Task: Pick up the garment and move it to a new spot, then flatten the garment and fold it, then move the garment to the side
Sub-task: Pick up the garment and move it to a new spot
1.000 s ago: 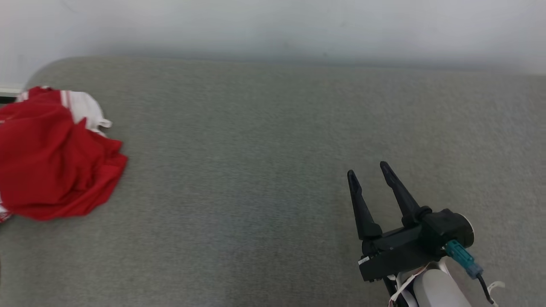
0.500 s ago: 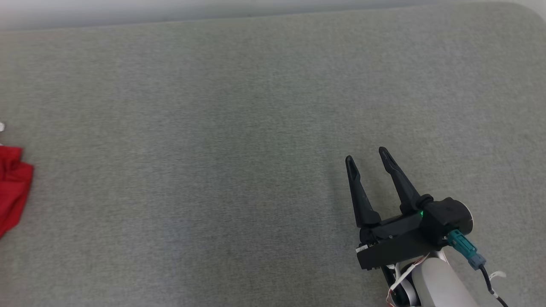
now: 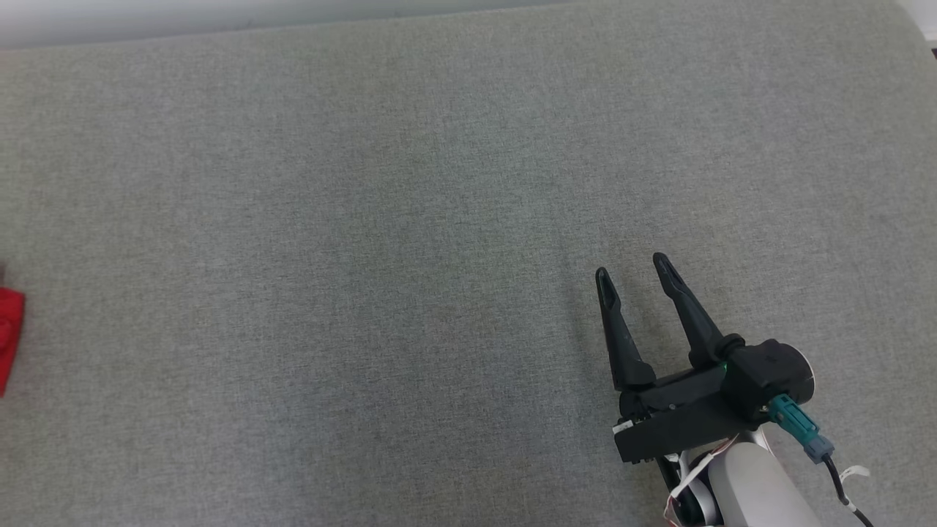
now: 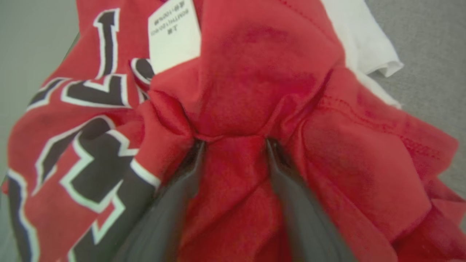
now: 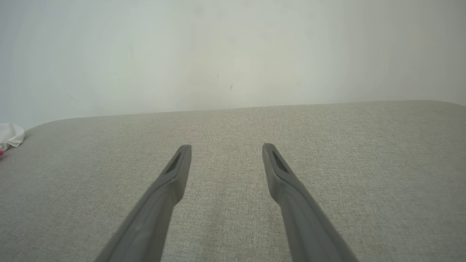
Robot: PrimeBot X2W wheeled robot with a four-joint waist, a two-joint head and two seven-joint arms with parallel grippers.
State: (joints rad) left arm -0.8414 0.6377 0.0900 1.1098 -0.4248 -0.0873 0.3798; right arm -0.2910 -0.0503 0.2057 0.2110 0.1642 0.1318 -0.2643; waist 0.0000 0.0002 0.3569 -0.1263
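The garment (image 4: 255,72) is a crumpled red shirt with black-and-white lettering, a white sleeve and a white label. In the left wrist view my left gripper (image 4: 233,140) is pushed into it, fingers (image 4: 291,203) spread apart with red fabric bunched between them and the tips buried under a fold. A sliver of the red garment (image 3: 9,337) shows at the head view's left edge. My right gripper (image 3: 631,266) hovers open over the grey surface at the lower right, far from the shirt. The right wrist view has that gripper (image 5: 225,147) holding nothing, and a bit of white sleeve (image 5: 11,134) at far left.
A wide grey fabric surface (image 3: 381,219) stretches across the head view, with a pale wall (image 5: 233,51) behind its far edge and a rounded corner at the top right.
The head camera has swung right, so the garment has slid from the left of the picture almost out past the left edge. The right gripper keeps its open pose.
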